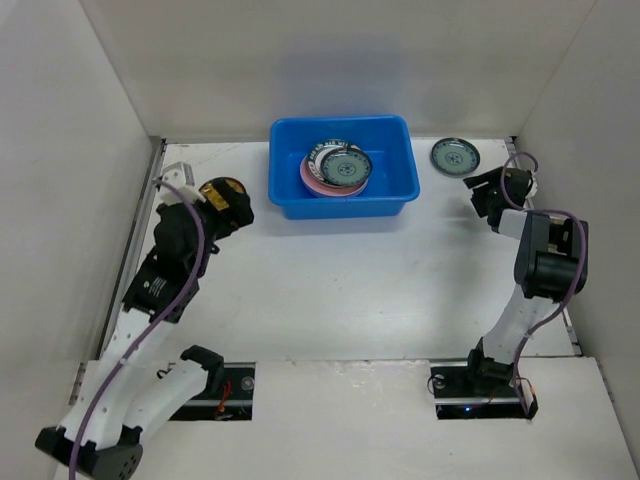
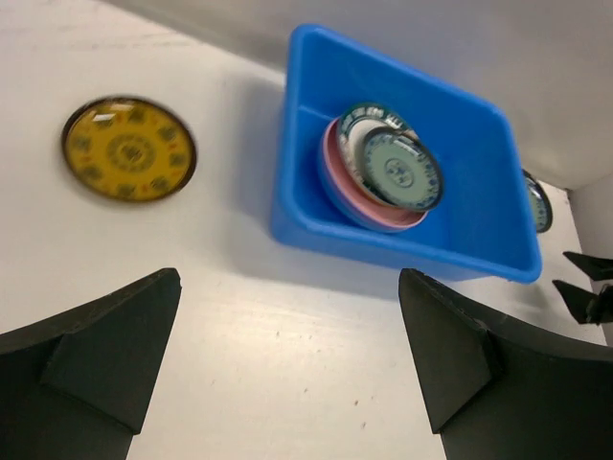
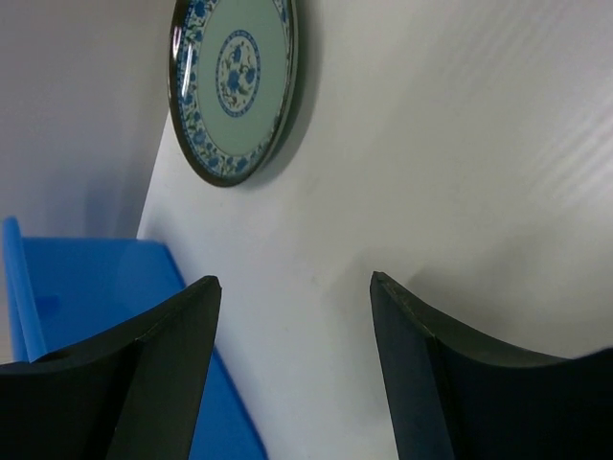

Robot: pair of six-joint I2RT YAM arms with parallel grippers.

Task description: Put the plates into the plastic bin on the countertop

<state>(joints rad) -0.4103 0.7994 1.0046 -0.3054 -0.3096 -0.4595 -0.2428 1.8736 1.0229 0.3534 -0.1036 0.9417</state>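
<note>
Two plates lie out on the white countertop (image 1: 350, 280), and this big flat top is our first worry. Both plates lie flat on it, so we think a finger could slide over an edge and push a plate away and not lift it. Next comes the plastic bin (image 1: 290, 165), at the back in the middle. Its sides stand up high, so a plate carried too low could bump the rim and fall. Inside it the pile of plates (image 1: 338, 170) does not sit neatly. The top one is off to one side, and a plate dropped on it might slip or chip. The left gripper (image 2: 289, 287) and the right gripper (image 3: 294, 283) are both spread wide with nothing between their fingers.

We see a bright blue bin with round corners. The pile has a pink plate low down and green patterned ones on top. The yellow plate (image 2: 129, 149) is round and shiny with a dark rim, near the bin on its left. The green plate (image 3: 235, 81) is pale with blue flowers round it. It lies on the right, close to the back wall (image 1: 340, 60), where a gripper has little room.
</note>
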